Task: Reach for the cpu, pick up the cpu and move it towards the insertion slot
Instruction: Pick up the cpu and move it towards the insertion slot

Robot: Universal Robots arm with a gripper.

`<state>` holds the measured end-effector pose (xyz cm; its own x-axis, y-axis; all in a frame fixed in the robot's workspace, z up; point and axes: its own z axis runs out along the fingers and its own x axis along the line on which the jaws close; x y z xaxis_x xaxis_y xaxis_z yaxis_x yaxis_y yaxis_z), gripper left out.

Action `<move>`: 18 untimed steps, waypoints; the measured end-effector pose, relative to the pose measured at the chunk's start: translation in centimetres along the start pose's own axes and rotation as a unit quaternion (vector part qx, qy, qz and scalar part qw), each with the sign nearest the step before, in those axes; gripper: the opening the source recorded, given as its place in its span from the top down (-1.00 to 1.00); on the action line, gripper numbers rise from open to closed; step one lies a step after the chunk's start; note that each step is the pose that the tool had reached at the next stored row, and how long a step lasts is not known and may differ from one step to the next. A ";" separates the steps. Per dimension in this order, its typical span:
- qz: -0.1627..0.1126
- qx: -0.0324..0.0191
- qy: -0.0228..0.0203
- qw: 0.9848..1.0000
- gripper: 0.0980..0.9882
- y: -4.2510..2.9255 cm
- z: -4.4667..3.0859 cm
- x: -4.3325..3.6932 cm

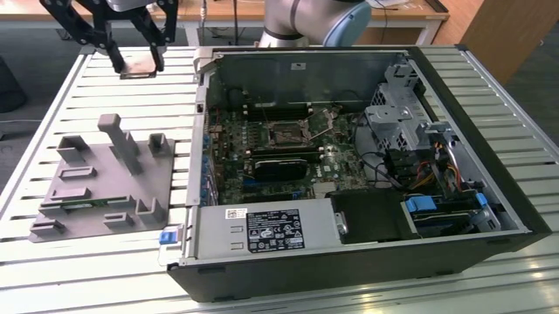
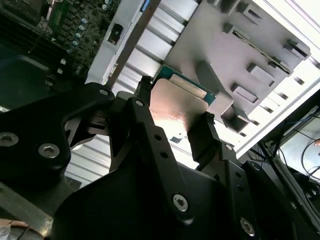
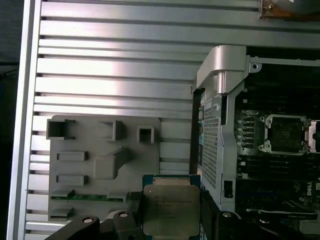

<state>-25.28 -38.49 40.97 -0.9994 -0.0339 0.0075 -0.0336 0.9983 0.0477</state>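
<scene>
My gripper [image 1: 138, 64] hangs above the far part of the slatted table, at the exterior view's left of the open computer case, and is shut on the cpu [image 1: 140, 68]. The cpu [image 3: 170, 207] is a flat square chip with a silvery top and a green edge, clamped by two opposite sides between the black fingers [image 3: 210, 215]. From above, its shiny top [image 2: 177, 107] shows between the fingers [image 2: 202, 135]. The insertion slot [image 1: 286, 134] is a square socket with a metal frame on the motherboard inside the case; its dark centre [image 3: 286, 134] is uncovered. The cpu is well apart from it.
A grey fixture tray [image 1: 105, 183] with raised posts lies on the table below the gripper and holds a green memory stick [image 3: 92, 196]. The case wall [image 3: 220, 100] stands between gripper and socket. A black heatsink block [image 1: 279, 167] and a power supply [image 1: 262, 229] sit inside the case.
</scene>
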 end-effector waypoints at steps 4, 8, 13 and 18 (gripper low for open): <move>0.000 0.000 0.000 1.000 0.00 0.09 -0.01 -1.59; 0.000 0.000 0.000 1.000 0.00 0.17 -0.02 -3.22; 0.000 0.000 0.000 1.000 0.00 0.33 -0.01 -5.29; 0.000 0.000 0.000 1.000 0.00 0.88 0.04 -7.19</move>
<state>-18.13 -37.37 40.92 -0.9994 -0.0340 0.0074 -0.0336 0.9983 0.0478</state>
